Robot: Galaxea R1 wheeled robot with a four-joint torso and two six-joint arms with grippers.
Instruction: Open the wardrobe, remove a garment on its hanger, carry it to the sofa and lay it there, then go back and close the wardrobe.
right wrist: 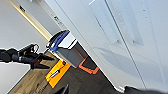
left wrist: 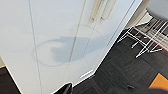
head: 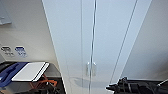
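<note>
Directly ahead, the wardrobe (head: 100,42) stands with both doors shut, their meeting edges forming a thin vertical seam, and the two small white handles (head: 91,68) sit side by side on it. Its left edge runs close to a blue-lidded bin (head: 30,71) with orange straps (head: 41,83) below. The right arm (head: 138,87) reaches in low at the right, short of the door; its fingers are apart. In the left wrist view, dark carpet (left wrist: 120,72) lies open beside the wardrobe's base, with a white wire-legged chair (left wrist: 147,32) near its corner. The left gripper is open too
</note>
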